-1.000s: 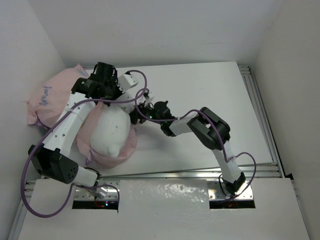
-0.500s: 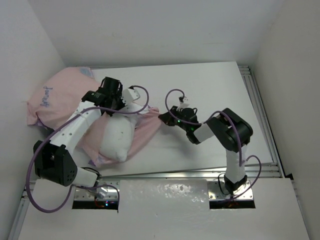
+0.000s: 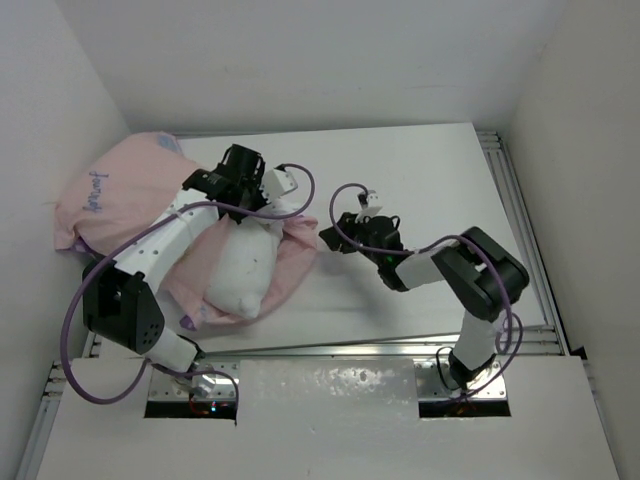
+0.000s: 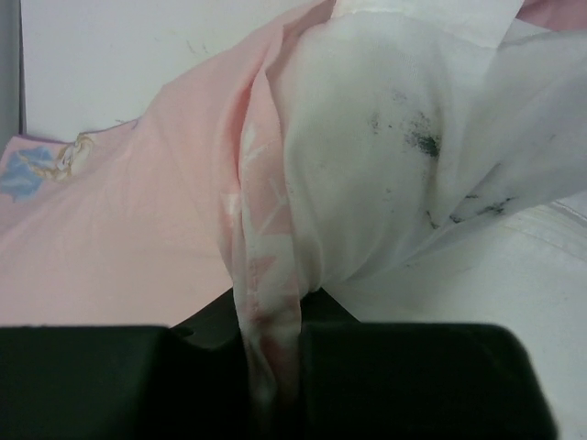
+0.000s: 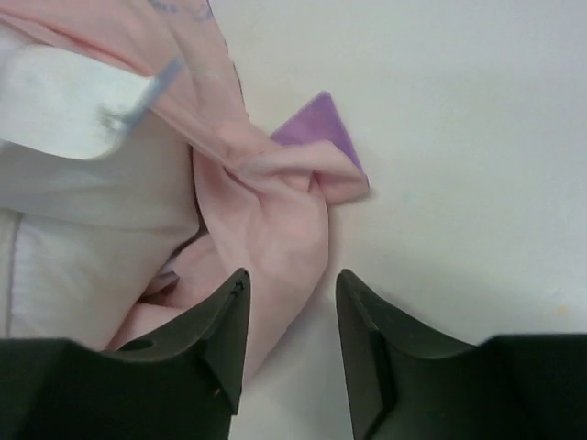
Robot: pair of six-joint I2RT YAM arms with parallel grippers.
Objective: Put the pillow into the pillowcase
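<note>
At the desk's [image 3: 440, 170] far left corner the pillowcase [image 3: 110, 190] lies bunched, pink side out, with purple writing on it that only the overhead view shows. From there it runs right and around the pillow [image 3: 245, 270], which lies partly inside it with its white near end showing. The left gripper [image 3: 272, 197] sits at the pillow's far end, and from above its fingers cannot be made out. The left wrist view settles it: the left gripper [image 4: 271, 321] has its fingers [image 4: 211, 362] pressed together on a pink fold of the pillowcase [image 4: 165, 229], with the pillow [image 4: 394, 165], smudged dark in spots, bulging just beside the fold. Further right, the right gripper [image 3: 326, 238] is at the pillowcase's right edge. Its wrist view shows the right gripper [image 5: 292, 307] with its fingers [image 5: 229, 339] moderately apart and clamping nothing. A pink fold of the pillowcase [image 5: 275, 229] reaches into the gap beside one finger, a purple corner peeks out beyond, and the pillow [image 5: 73, 229] lies to the left.
</note>
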